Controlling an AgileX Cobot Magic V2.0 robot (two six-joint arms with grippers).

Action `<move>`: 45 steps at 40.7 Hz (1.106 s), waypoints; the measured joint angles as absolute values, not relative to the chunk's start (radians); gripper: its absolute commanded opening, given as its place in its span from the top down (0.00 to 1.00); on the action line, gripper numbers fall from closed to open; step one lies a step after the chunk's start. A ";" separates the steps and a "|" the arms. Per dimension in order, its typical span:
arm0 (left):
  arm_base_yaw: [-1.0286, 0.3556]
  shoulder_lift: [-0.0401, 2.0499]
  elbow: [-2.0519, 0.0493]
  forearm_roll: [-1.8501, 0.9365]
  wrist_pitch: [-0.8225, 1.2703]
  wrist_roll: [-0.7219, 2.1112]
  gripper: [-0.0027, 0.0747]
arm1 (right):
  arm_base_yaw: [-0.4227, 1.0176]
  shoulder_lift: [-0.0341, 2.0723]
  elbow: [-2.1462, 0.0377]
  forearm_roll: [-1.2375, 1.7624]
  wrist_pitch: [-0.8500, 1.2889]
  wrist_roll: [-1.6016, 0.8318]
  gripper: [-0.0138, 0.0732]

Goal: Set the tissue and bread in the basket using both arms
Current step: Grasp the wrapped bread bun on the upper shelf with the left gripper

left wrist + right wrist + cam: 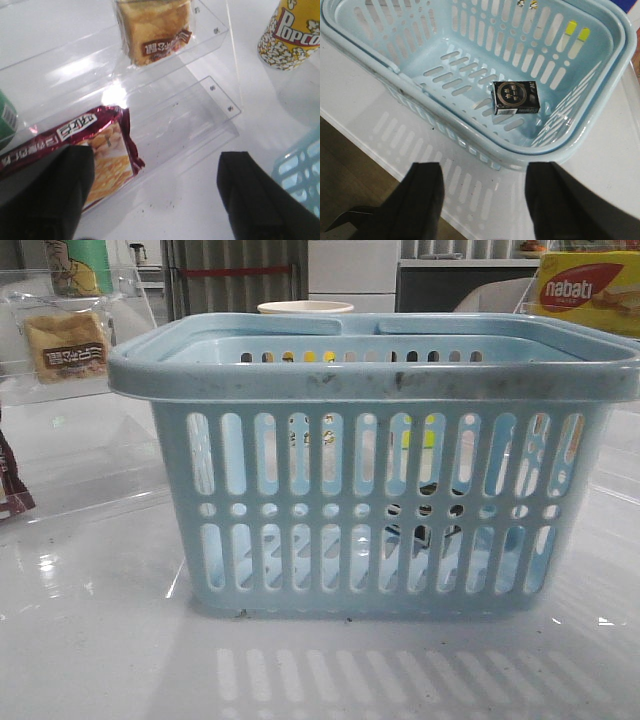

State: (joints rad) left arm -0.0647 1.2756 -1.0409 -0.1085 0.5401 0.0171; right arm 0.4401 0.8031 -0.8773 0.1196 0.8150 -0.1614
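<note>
The light-blue basket (375, 380) stands in the middle of the table; its rim also shows in the right wrist view (485, 150). On its floor lies a small black pack (516, 97) that looks like a pocket tissue pack. The bread (65, 345), a golden slice in clear wrap, sits on the upper step of a clear shelf at the far left. My left gripper (157, 170) is open and empty over the table in front of that shelf, with the bread (152, 30) ahead of it. My right gripper (485, 175) is open and empty just outside the basket's rim.
A dark red snack packet (75, 150) lies on the clear shelf's (200, 115) lower step by my left finger. A popcorn cup (292, 35) and a basket corner (300, 165) are off to its right. A nabati box (590, 290) stands back right. The table edge (365, 150) is near my right gripper.
</note>
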 measured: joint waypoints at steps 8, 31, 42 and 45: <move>-0.065 1.466 -1.226 -0.159 0.525 0.000 0.23 | 0.440 0.803 -0.877 0.120 0.815 -0.161 0.30; -0.035 1.825 -1.533 -0.206 0.455 -0.115 0.23 | 0.440 0.803 -0.877 0.120 0.815 -0.161 0.30; -0.021 1.892 -1.538 -0.212 0.398 -0.131 0.23 | 0.440 0.803 -0.877 0.120 0.815 -0.161 0.30; -0.012 1.901 -1.538 -0.214 0.394 -0.133 0.23 | 0.440 0.803 -0.877 0.120 0.815 -0.161 0.30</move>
